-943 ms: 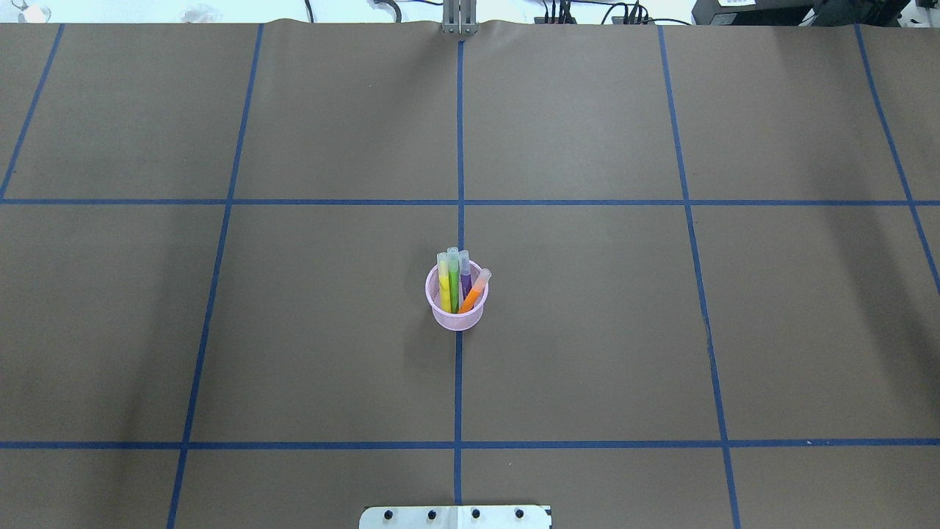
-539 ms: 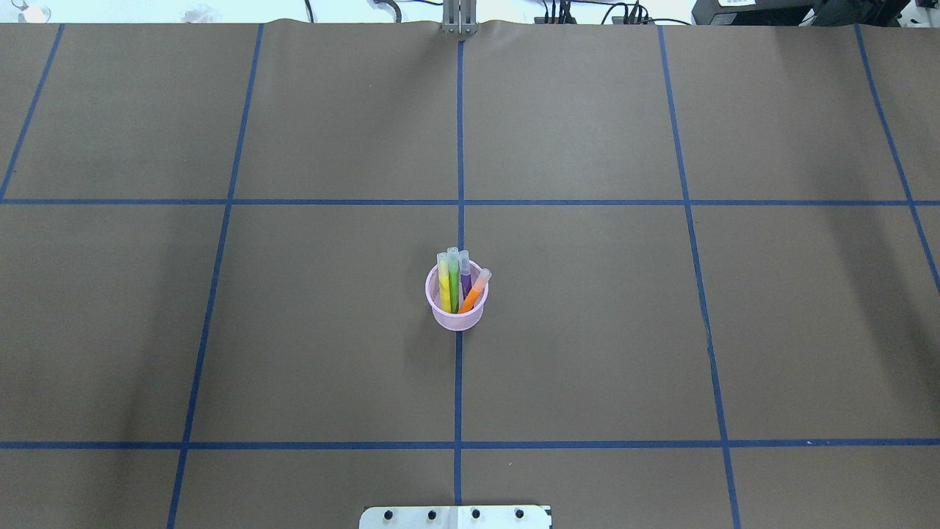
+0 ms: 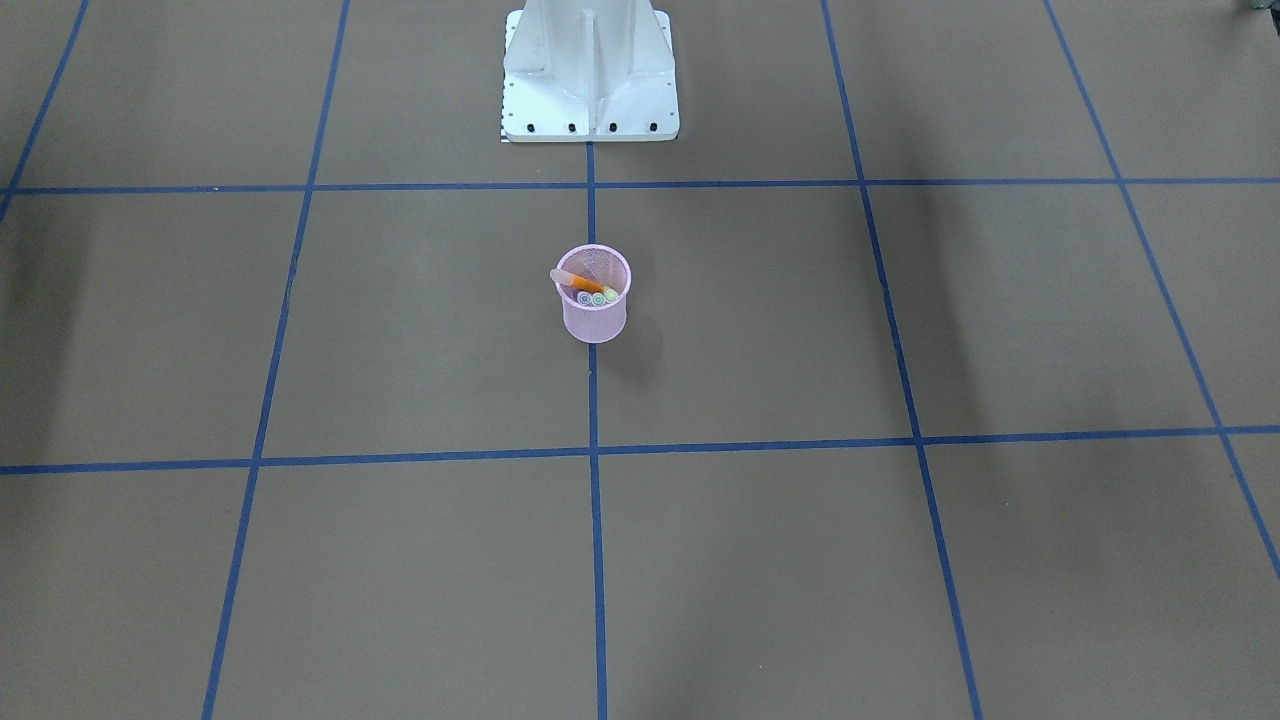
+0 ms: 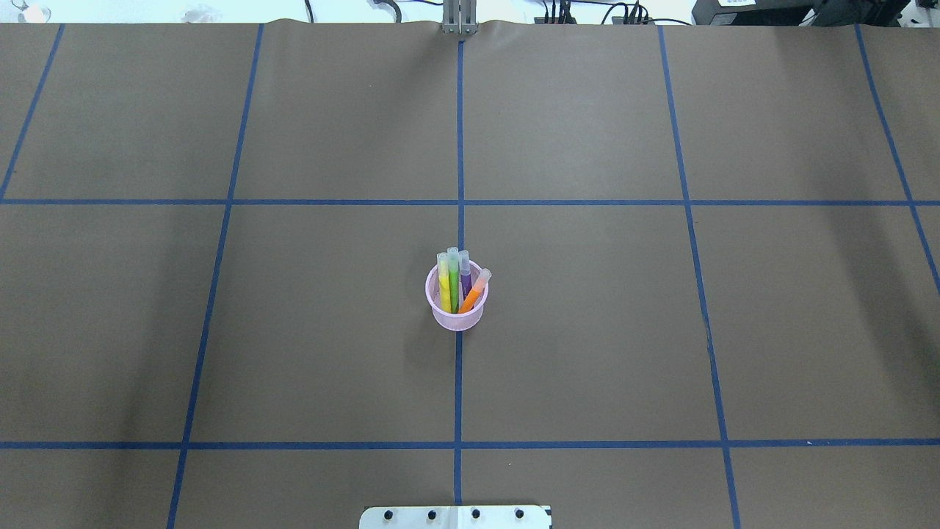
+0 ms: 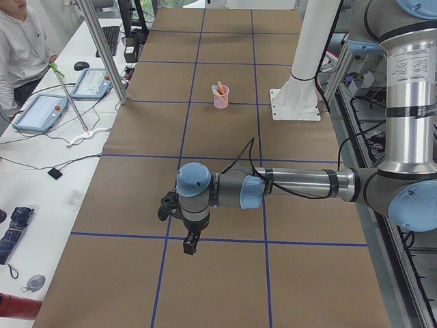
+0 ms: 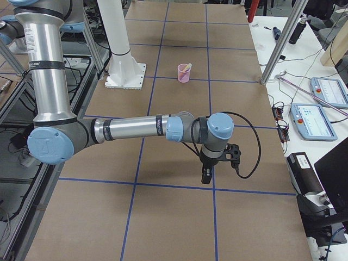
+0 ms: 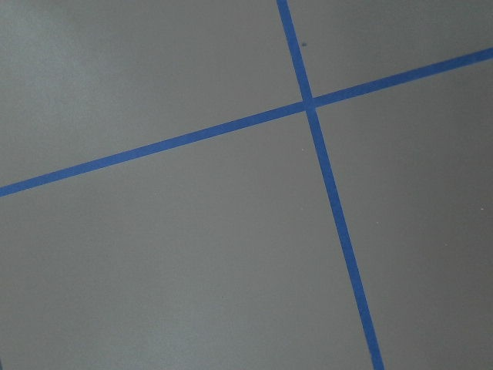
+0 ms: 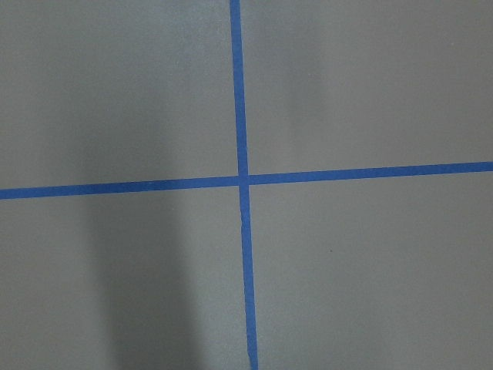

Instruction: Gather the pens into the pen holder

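Note:
The pink mesh pen holder (image 4: 457, 314) stands upright at the table's middle on the centre tape line. It holds the yellow pen (image 4: 444, 283), green pen (image 4: 454, 283), purple pen (image 4: 465, 279) and orange pen (image 4: 474, 294), caps up, the orange one leaning right. The holder also shows in the front view (image 3: 594, 320) and both side views (image 5: 220, 101) (image 6: 184, 75). My left gripper (image 5: 192, 243) and right gripper (image 6: 206, 175) show only in the side views, each well above bare table far from the holder. I cannot tell whether they are open or shut.
The white post's foot (image 3: 590, 70) stands behind the holder in the front view. Blue tape lines (image 4: 459, 147) grid the brown table. A person (image 5: 17, 41) sits by a side bench with teach pendants (image 5: 41, 111) (image 6: 312, 120) and cables.

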{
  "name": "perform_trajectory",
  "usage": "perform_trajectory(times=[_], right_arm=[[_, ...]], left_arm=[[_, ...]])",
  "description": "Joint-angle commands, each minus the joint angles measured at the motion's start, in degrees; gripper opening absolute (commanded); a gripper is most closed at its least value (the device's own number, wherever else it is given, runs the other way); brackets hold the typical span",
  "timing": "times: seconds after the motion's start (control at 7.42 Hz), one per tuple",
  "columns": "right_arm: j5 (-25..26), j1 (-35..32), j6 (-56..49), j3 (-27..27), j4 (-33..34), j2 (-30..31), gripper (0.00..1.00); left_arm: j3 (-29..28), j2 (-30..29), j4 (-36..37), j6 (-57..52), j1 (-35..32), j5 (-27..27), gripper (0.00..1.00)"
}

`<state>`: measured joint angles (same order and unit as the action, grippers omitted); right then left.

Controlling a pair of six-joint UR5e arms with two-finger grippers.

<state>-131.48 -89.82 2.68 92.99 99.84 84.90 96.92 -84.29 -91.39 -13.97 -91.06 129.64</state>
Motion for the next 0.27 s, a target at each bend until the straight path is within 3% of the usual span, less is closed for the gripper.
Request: perform_trajectory(times=[0.0, 0.13], right_arm=[[0.00, 0.00, 0.04, 0.00, 0.00, 0.00, 1.00], [0.00, 0.00, 0.04, 0.00, 0.00, 0.00, 1.00]], left_arm=[[-0.06, 0.00, -0.10, 0.00, 0.00, 0.00, 1.00], [-0.06, 0.00, -0.10, 0.00, 0.00, 0.00, 1.00]])
